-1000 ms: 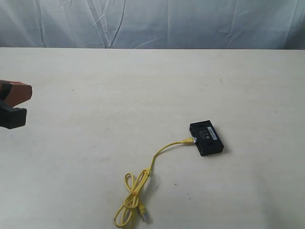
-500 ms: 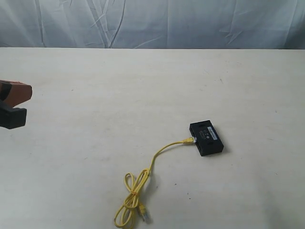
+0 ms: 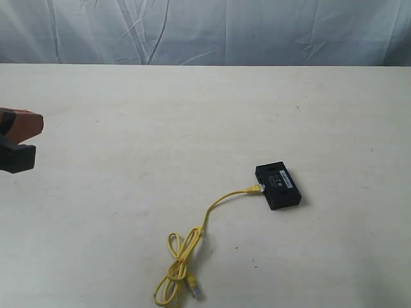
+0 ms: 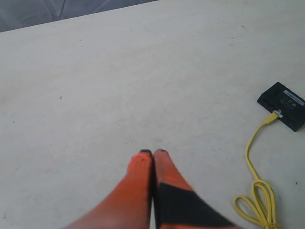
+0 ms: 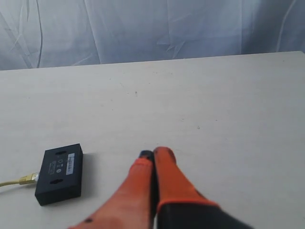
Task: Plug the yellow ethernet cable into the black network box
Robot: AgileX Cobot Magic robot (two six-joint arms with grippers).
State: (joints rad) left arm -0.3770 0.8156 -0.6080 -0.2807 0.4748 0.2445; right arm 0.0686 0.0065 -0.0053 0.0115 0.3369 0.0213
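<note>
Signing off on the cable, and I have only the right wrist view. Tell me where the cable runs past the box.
Observer: From the box the cable curves toward the bottom of the exterior view and ends in loose loops.
Operator: Report the other plug.
Observer: The free plug lies on the table beside the loops, connected to nothing.
Operator: Give me the left gripper.
Observer: The left gripper is shut on nothing, far from the cable, at the left edge of the exterior view.
</note>
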